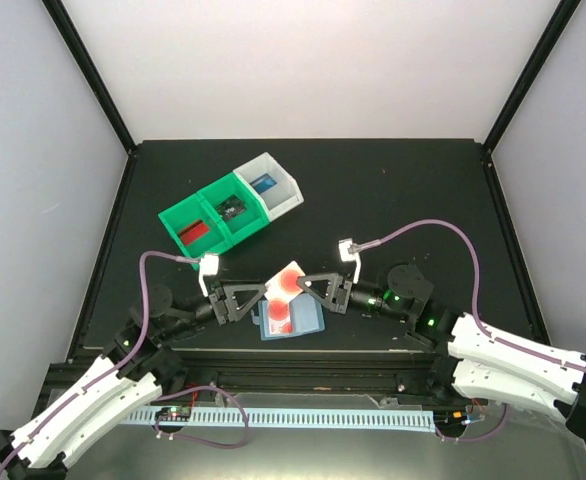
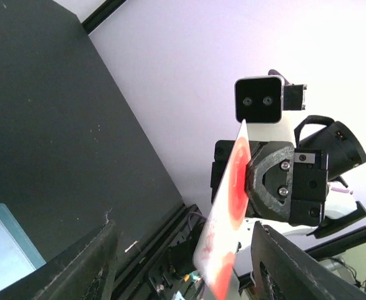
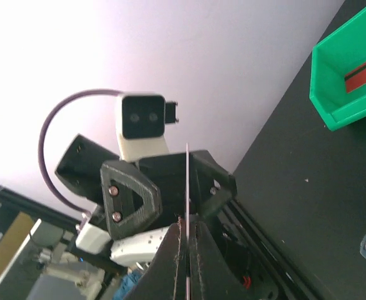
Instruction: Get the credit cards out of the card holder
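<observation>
A white credit card with round red marks [image 1: 289, 284] hangs in the air between the two grippers. My right gripper [image 1: 306, 285] is shut on its edge, and in the right wrist view the card [image 3: 187, 181] shows edge-on, pinched between the closed fingers of that gripper [image 3: 188, 228]. My left gripper [image 1: 262, 293] is open at the card's other side. In the left wrist view the card [image 2: 228, 206] stands between its spread fingers [image 2: 102, 256] without touching them. The pale blue card holder [image 1: 301, 322] lies flat on the table just below, and a red mark shows through it.
At the back left stand two green bins [image 1: 213, 218] and a white bin [image 1: 273, 180], each with a card inside: red, black and blue. The red one's green bin [image 3: 351, 69] appears in the right wrist view. Black frame rails run along the table edges.
</observation>
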